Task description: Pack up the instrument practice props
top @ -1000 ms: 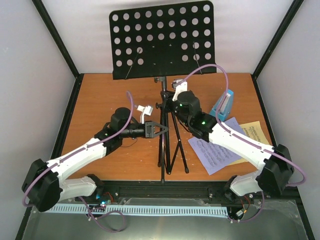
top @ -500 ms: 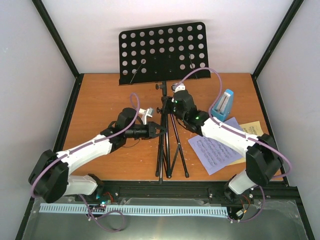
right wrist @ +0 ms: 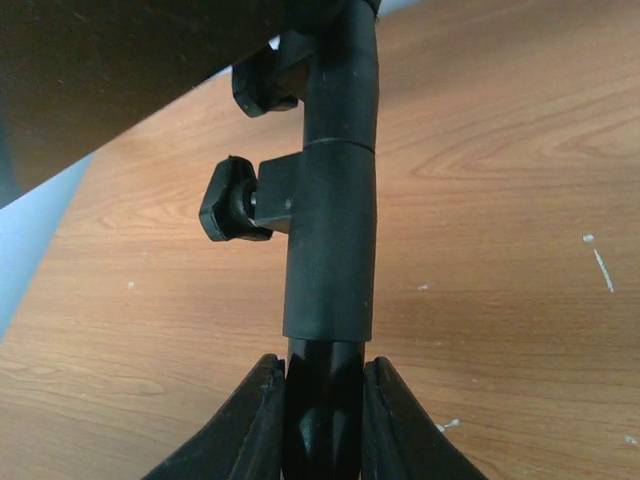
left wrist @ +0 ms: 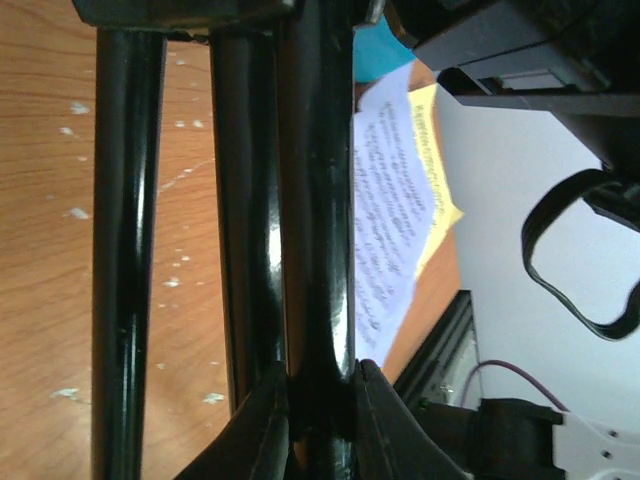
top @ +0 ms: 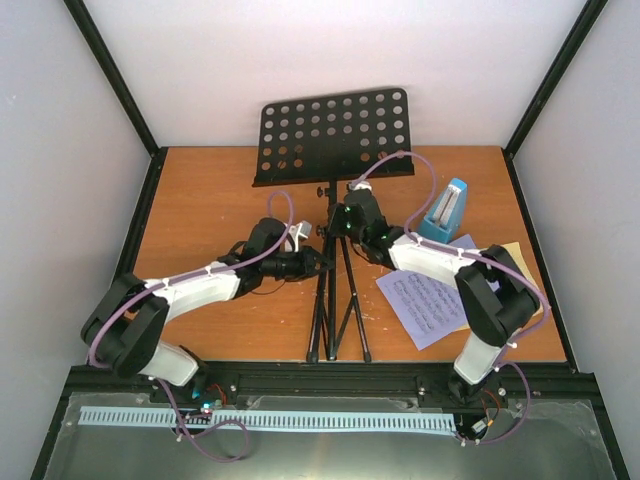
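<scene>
White walls are boxing in a wooden tabletop (top: 200, 200), and the black music stand (top: 331, 240) is standing at its middle, a little toward the far edge, with its round-holed desk (top: 335, 135) tilted up on top. The left tool (left wrist: 322, 425) is pinching one of the glossy lower tubes between its two fingers. The right tool (right wrist: 322, 420) is clamping the main pole just below the collar with the clamp knob (right wrist: 225, 212).

The stand is looking stiff and probably top-heavy to me: a broad plate on a thin pole, so it is likely to swing if held high. Those smooth painted tubes may slide in the pads, so a low grip near the collar seems soundest.

The metronome (top: 445, 210) is sitting toward the far right corner. The sheet-music pages (top: 430, 305) are lying by the right edge, partly under the right arm. They are light and floppy, so they would be best lifted by an edge.

From above, the arms are covering the spots where the tools meet the pole. The wrist views are cutting off the feet, and I cannot make out the metronome's cover.
</scene>
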Robot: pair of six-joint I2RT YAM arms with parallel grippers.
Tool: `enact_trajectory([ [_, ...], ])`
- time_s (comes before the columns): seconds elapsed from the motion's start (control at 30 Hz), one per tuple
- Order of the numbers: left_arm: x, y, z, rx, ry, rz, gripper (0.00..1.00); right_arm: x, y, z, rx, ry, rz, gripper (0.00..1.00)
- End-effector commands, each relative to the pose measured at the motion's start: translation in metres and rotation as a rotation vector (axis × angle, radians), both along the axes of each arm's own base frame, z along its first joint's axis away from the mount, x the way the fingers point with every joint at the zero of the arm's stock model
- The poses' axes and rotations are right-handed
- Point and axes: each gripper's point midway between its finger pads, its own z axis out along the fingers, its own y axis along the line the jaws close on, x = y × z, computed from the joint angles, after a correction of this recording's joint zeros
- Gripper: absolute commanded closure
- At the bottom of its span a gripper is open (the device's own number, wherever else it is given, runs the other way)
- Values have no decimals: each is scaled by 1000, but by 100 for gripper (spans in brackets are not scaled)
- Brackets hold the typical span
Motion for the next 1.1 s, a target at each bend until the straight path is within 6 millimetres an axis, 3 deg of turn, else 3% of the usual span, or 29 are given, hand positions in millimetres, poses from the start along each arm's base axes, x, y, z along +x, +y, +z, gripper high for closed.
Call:
enact_trajectory([
  [0.0,38,-2,27,-2,-274,43,100,-1,7,-32,-116,-45,50,97],
  [0.43,45,0,-20,104,-229,38,100,10,4,-81,-162,16,40,97],
  [0.53,45,0,-23,110,-227,35,100,9,6,-82,-156,16,58,97],
  [0.67,47,3,-27,137,-233,39,97,5,13,-66,-127,-18,105,92],
  [0.87,47,8,-20,164,-262,51,52,-8,15,-28,-76,-83,165,52],
  [1.07,44,15,6,168,-317,64,21,-30,10,6,-44,-113,228,24],
])
